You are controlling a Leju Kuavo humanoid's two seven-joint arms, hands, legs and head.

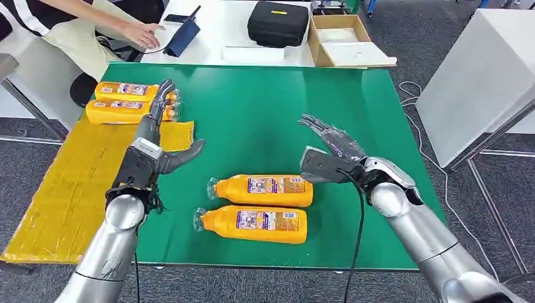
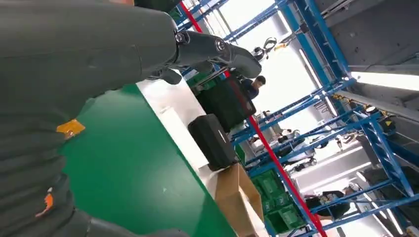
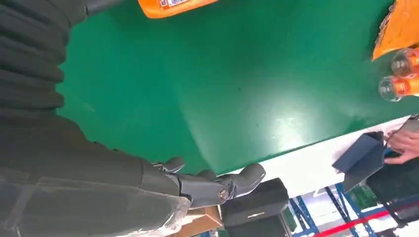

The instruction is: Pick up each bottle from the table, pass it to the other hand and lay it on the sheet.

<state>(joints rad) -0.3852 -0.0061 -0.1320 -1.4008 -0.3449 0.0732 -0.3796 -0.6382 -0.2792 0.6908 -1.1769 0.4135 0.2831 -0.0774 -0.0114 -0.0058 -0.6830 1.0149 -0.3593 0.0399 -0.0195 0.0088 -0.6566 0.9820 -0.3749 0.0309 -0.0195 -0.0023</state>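
Both hands empty, fingers apart: left hand [image 1: 153, 148] near two bottles [image 1: 129, 102] laid on yellow sheet [image 1: 69, 189], far left; right hand [image 1: 329, 154] just right of two bottles [image 1: 264, 206] on green table [image 1: 277, 107], near centre, likely next pickup.

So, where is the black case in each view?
Head view: black case on the white table, beyond the green table.
Left wrist view: black case beside the cardboard box.
Right wrist view: black case past the green table's edge.
Shared landmark: cardboard box beside it.
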